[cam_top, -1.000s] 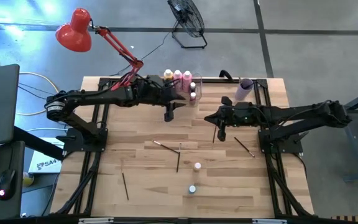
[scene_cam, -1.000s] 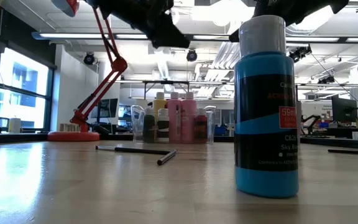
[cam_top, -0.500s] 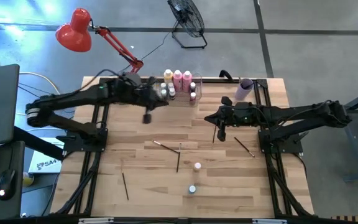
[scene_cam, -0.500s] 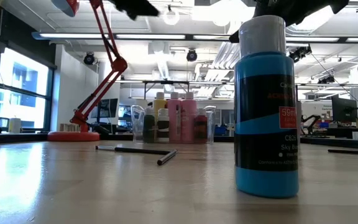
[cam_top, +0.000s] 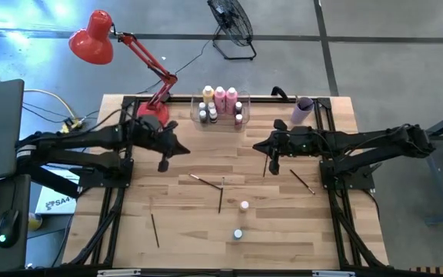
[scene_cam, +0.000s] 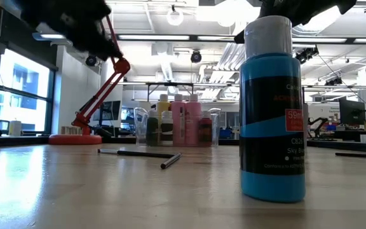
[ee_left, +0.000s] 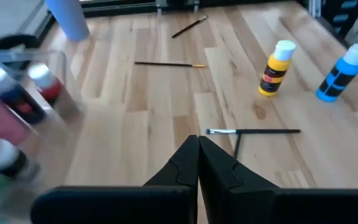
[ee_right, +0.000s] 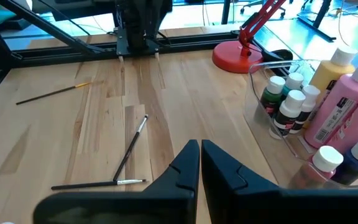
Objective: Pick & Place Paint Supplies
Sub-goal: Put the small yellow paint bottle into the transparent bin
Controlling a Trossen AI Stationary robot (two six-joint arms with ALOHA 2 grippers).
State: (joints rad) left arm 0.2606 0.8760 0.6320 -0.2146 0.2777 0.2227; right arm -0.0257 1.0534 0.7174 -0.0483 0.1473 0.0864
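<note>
Since the earlier frame, the left gripper [cam_top: 162,164] had swung away from the clear bin [cam_top: 221,123] toward nine o'clock and pressed its fingers together on nothing. From above, the bin at twelve o'clock held the tall pink and yellow-orange bottles [cam_top: 220,95] and several tiny ones, while two tiny bottles [cam_top: 244,206] and loose paintbrushes [cam_top: 220,199] lay toward six o'clock; the right gripper [cam_top: 271,165] hung at about two o'clock, fingers together and empty. At table height, a blue tiny bottle [scene_cam: 273,108] stood close, a paintbrush [scene_cam: 135,153] beyond it, the filled bin [scene_cam: 213,118] farther back. The left wrist camera showed its fingers [ee_left: 188,163] touching, with a yellow bottle [ee_left: 276,68] and the blue one [ee_left: 343,73] ahead. The right wrist camera showed shut fingers [ee_right: 185,168] facing brushes [ee_right: 130,150] and the bin [ee_right: 260,81]. I judge one drop-off done; next, the left gripper must open and descend over a loose bottle or brush.
</note>
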